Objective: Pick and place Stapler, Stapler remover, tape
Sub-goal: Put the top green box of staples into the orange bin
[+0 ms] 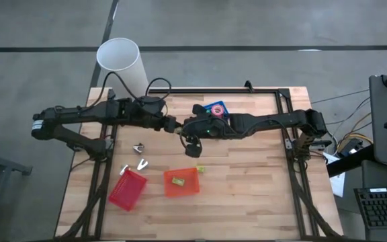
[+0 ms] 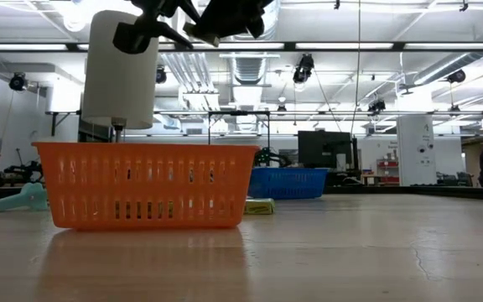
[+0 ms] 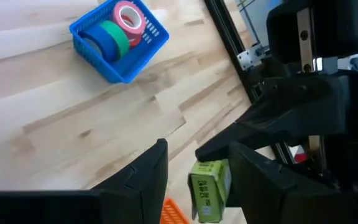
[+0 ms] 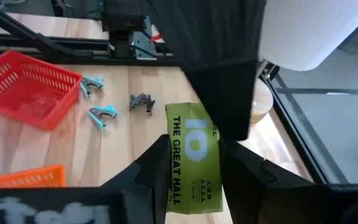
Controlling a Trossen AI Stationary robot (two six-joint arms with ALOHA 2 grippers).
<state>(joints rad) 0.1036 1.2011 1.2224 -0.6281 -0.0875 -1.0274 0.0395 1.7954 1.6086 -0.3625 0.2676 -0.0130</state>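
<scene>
right tool (image 4: 194,171) clenched on green box (image 4: 193,158), above table; light, stiff cardboard, held by its flat sides.

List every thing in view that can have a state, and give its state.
Left pincer: part open, at green box.
Right pincer: shut on green box.
Blue bin: holds tape rolls.
Orange bin: holds one green item.
Red bin: looks empty.
Staple removers: loose on table.
</scene>
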